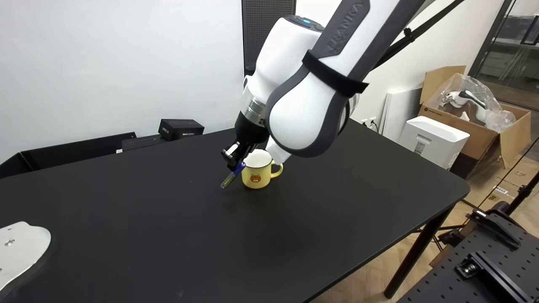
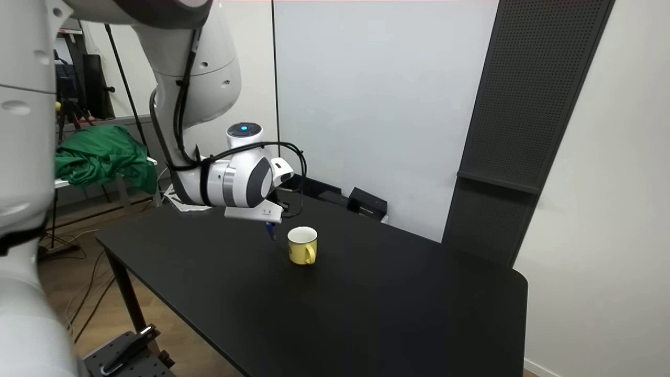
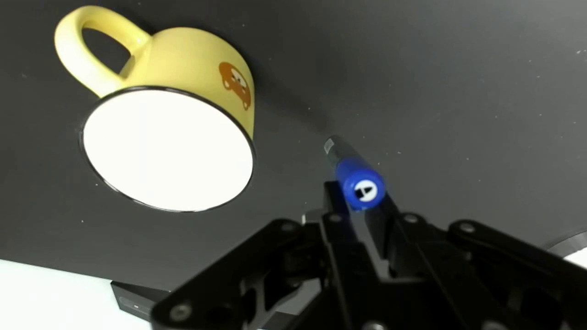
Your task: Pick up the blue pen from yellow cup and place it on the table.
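The gripper (image 3: pixel 361 208) is holding the blue pen (image 3: pixel 351 170), its fingers (image 3: pixel 336 204) clamping on the blue cap. In an exterior view the yellow cup (image 1: pixel 256 172) is standing upright beside the pen, at about three o'clock from it; in the wrist view it is showing near ten o'clock. The pen is lying wholly outside the cup's walls, so the lifting-out is looking done, and I am taking placing as the step in hand. In that exterior view the pen is slanting, its lower end pointing between seven and eight o'clock over the table (image 1: pixel 160 223); whether it is touching, I cannot tell. Doing this well is probably meaning easing towards nine o'clock there, away from the cup, then lowering slowly. Letting go at this slant is likely risking a topple and roll, so I am favouring tilting the pen flatter first, then parting the fingers gently and rising towards twelve o'clock
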Controlling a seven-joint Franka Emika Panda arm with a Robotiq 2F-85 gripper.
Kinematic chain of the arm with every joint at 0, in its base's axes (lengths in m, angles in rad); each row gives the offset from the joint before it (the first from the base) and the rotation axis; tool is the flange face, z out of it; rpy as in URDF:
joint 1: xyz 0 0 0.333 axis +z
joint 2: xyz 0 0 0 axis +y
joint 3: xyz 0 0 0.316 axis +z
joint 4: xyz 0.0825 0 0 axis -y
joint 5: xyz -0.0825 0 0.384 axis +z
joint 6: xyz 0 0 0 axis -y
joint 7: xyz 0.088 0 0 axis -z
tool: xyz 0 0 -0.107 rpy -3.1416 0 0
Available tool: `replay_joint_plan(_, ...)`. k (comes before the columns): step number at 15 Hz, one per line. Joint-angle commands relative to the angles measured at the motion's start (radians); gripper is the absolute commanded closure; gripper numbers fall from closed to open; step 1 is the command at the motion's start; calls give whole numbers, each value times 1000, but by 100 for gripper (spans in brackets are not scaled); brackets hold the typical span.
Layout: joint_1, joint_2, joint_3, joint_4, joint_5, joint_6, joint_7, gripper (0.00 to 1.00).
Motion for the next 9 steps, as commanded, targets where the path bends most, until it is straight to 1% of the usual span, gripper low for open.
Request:
replay_joint_plan(1, -79, 43, 52, 17, 8, 17, -32, 96)
replay_joint_plan(4, -117, 62, 68, 27, 4, 11, -45, 96)
replay_joint_plan(5, -128, 67, 74, 31, 5, 3, -46, 57)
replay_joint_plan(6, -136, 71, 78, 33, 5, 1, -47, 56)
replay_joint_plan(9, -137, 68, 66, 37, 6, -18, -38, 38)
